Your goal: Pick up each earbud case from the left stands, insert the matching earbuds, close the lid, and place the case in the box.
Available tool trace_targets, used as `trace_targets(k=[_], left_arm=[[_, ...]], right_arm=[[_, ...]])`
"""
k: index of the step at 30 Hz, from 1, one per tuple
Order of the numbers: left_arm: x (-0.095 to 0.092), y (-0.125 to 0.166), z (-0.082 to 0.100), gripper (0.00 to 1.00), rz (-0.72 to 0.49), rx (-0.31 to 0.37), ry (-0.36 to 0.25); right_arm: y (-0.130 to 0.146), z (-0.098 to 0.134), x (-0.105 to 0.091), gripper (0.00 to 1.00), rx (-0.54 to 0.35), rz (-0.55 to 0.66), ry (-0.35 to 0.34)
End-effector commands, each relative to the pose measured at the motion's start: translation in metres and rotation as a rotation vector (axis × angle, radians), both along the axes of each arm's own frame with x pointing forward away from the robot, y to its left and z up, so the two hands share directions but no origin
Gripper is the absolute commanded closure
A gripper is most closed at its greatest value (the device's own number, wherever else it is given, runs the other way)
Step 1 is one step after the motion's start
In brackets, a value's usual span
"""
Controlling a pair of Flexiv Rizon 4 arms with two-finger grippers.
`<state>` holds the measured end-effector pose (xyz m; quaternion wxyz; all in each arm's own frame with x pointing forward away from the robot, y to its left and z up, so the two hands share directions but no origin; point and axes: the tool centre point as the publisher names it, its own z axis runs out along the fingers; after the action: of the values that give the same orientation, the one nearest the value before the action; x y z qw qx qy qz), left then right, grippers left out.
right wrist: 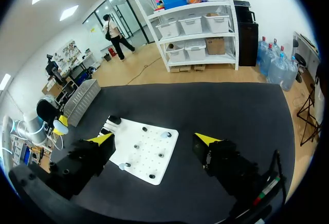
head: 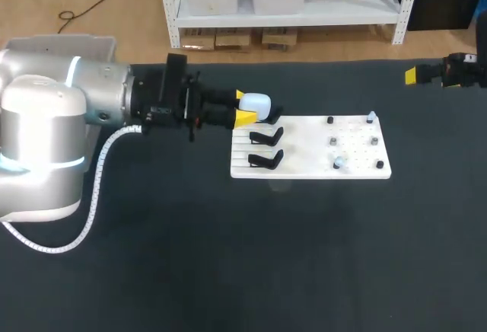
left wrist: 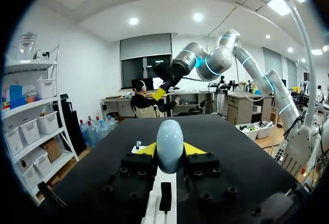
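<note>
My left gripper is shut on a pale blue-white earbud case, held just above the back-left corner of the white board. In the left wrist view the closed case stands upright between the yellow fingertips. Three empty black stands sit on the board's left part. Small earbuds rest on pegs at its right. My right gripper hangs open and empty, high above the table's far right.
A grey box stands off the table's back-left corner, partly hidden behind my left arm. Small dark pegs dot the board's right half. Bare black tabletop spreads in front of the board.
</note>
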<state>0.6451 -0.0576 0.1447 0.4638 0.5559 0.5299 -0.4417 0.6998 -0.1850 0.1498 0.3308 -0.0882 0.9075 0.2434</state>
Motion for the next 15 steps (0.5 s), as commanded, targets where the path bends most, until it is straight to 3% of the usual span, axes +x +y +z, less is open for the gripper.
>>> trace_targets(k=[1,9,15], left_arm=[[-0.0012,-0.0002,-0.0003,1.0,0.005,-0.002,-0.003],[-0.0012,-0.0002,-0.0003,1.0,0.005,-0.002,-0.003],[-0.0093,-0.0005,0.0058,1.0,0.023,-0.057,-0.006]], right_arm=[[-0.0001,0.0001,-0.0001,0.0,-0.001,0.0,0.0],[-0.0001,0.0001,-0.0001,0.0,-0.001,0.0,0.0],[-0.0001,0.0001,-0.0001,0.0,-0.001,0.0,0.0]])
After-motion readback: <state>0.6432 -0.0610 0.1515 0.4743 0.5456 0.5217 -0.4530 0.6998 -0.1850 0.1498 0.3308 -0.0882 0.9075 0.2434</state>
